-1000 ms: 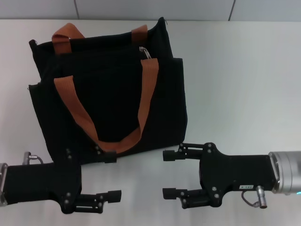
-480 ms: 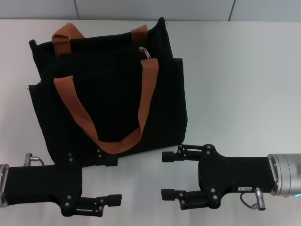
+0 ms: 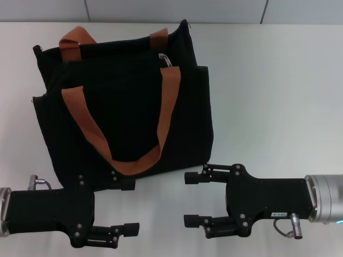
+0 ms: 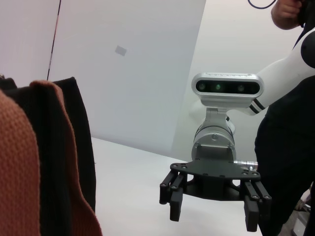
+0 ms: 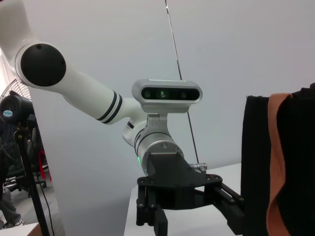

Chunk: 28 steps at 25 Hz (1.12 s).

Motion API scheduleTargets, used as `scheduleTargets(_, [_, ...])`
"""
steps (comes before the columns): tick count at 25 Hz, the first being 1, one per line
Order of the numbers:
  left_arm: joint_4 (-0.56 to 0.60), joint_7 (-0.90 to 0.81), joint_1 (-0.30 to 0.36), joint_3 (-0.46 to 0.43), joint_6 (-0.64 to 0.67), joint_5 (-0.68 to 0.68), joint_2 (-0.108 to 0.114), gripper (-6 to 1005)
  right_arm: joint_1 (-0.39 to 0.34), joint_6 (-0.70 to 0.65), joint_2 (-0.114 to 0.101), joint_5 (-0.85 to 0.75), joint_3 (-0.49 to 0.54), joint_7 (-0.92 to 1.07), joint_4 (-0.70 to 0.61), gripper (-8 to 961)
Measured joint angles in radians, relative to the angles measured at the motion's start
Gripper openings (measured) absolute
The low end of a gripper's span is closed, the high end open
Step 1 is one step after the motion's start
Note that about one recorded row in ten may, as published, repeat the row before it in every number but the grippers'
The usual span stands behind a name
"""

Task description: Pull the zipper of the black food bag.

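The black food bag (image 3: 128, 101) lies on the white table at the left of centre, with two orange-brown strap handles (image 3: 169, 101). The zipper (image 3: 166, 60), a small silver pull tab, sits on the bag's top edge beside the far end of the front strap. My left gripper (image 3: 130, 206) is open at the near left, its upper finger over the bag's near edge. My right gripper (image 3: 187, 198) is open and empty on the table just right of the bag's near corner. The left wrist view shows the bag (image 4: 64, 147) and the right gripper (image 4: 213, 221).
The white table (image 3: 278, 96) stretches right of the bag up to a grey wall at the back. The right wrist view shows the left gripper (image 5: 197, 227) beside the bag (image 5: 256, 162), with a stand and cables off the table behind.
My left gripper has drifted slightly toward the table's near edge. The right gripper and the bag have barely moved.
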Motion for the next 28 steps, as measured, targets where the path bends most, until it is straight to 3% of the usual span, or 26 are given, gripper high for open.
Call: scheduleTargets(28, [0.001, 0.004, -0.006, -0.002, -0.006, 0.015, -0.003, 829, 0.001, 0.005, 0.001, 0.0, 0.002, -0.013, 0.001, 759])
